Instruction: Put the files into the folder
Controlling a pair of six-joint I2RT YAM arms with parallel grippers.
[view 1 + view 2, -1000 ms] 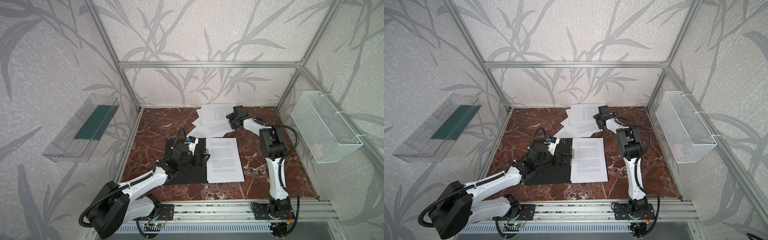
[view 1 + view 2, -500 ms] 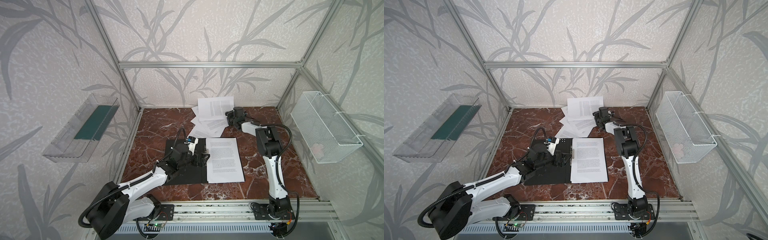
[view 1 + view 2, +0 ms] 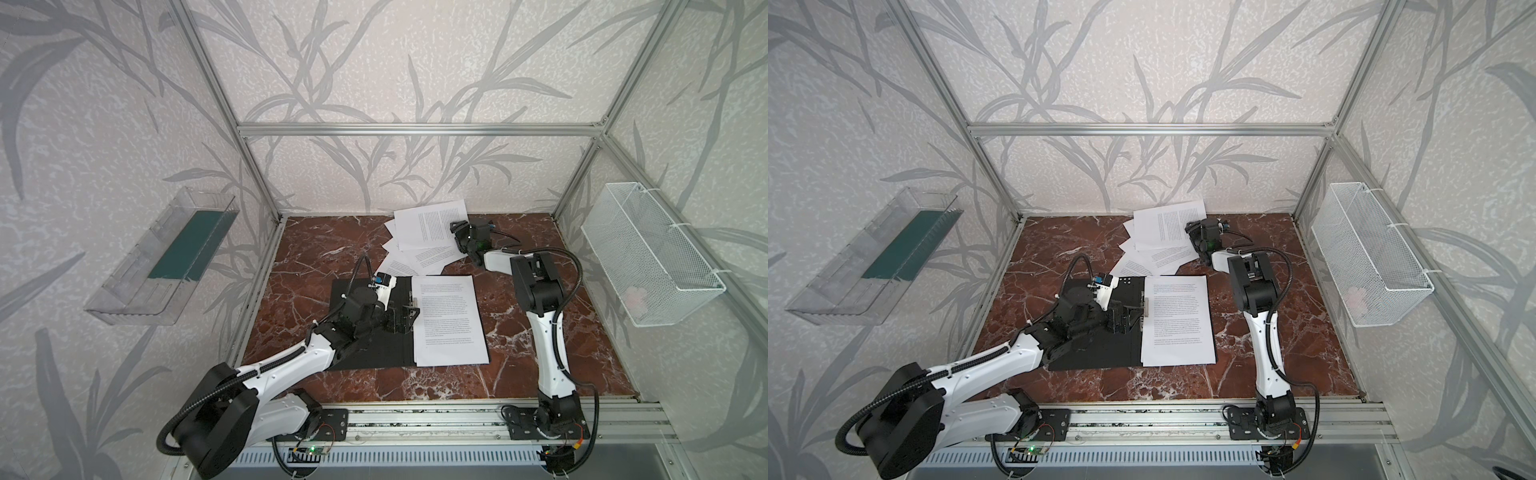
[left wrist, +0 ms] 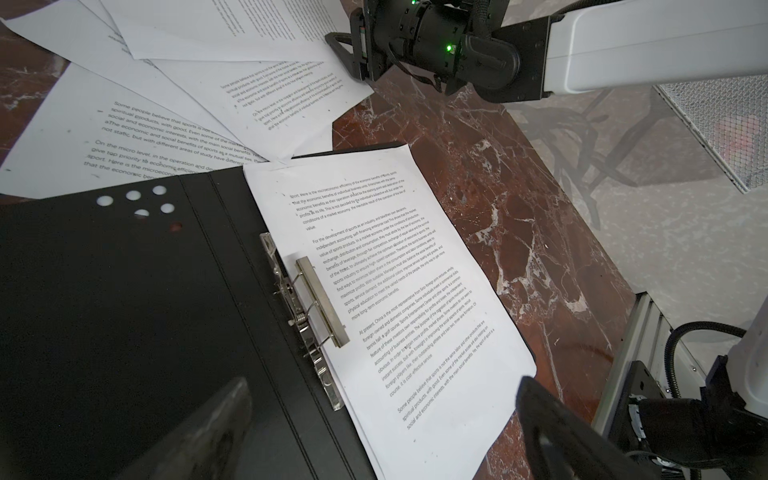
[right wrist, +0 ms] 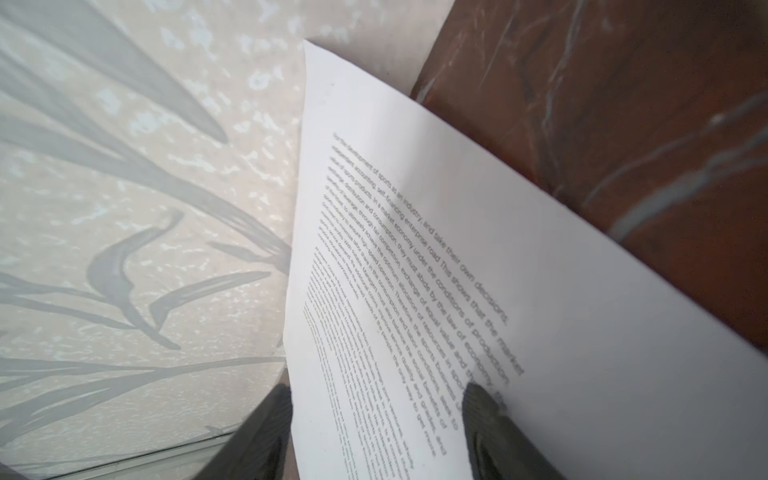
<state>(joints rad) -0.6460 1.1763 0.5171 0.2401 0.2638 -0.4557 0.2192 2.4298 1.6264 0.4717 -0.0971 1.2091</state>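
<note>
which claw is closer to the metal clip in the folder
Left. The left claw hovers open just beside the metal clip, over the open folder. The right claw is far off at the back, at a raised sheet.

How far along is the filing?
Done: the folder lies open with filed sheets flat on its right half. In hand: the right hand is part open at a raised sheet at the back pile; the left hand hovers open near the clip. Left: that sheet and the loose sheets behind the folder.
</note>
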